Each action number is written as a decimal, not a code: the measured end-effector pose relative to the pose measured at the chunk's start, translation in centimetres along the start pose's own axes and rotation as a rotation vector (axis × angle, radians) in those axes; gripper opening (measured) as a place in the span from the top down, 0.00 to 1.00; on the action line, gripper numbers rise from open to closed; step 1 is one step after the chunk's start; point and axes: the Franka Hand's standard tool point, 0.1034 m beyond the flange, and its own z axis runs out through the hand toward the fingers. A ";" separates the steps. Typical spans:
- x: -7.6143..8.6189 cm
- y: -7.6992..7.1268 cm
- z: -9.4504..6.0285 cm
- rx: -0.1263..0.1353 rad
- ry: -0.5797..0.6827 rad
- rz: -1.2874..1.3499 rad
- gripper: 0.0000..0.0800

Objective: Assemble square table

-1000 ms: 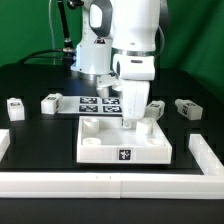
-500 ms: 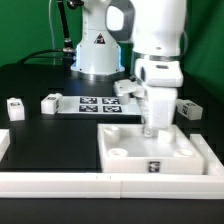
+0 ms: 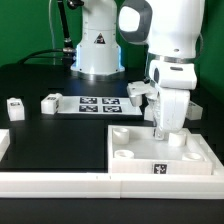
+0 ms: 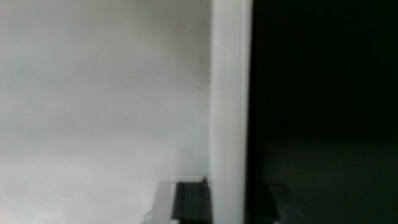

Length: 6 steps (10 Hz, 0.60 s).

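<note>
The white square tabletop [image 3: 135, 160] lies flat at the front of the exterior view's right, rim up, with round corner sockets and a tag on its front edge. My gripper [image 3: 163, 134] reaches straight down onto its far right part and is shut on the raised rim. In the wrist view the white rim [image 4: 231, 100] runs between the two dark fingers [image 4: 185, 200], with the tray floor on one side and the black table on the other. Two short white tagged legs [image 3: 12, 108] [image 3: 50, 102] lie at the left.
The marker board [image 3: 98, 104] lies at the back middle. White border rails run along the front [image 3: 55, 183] and the right side [image 3: 214, 150], with the tabletop tight in their corner. The robot base [image 3: 98, 50] stands behind. Another white piece [image 3: 138, 91] shows beside my arm.
My gripper has slid the tabletop from the middle front to the exterior view's right, up against the right border rail. The legs at the left have not moved.
</note>
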 end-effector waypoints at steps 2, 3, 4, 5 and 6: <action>0.0 0.0 0.0 0.000 0.000 0.000 0.65; 0.0 0.0 0.0 0.000 0.000 0.000 0.48; 0.0 0.0 0.0 0.000 0.000 0.000 0.48; 0.0 0.0 0.0 0.000 0.000 0.000 0.27; 0.0 0.0 0.0 0.000 0.000 0.000 0.21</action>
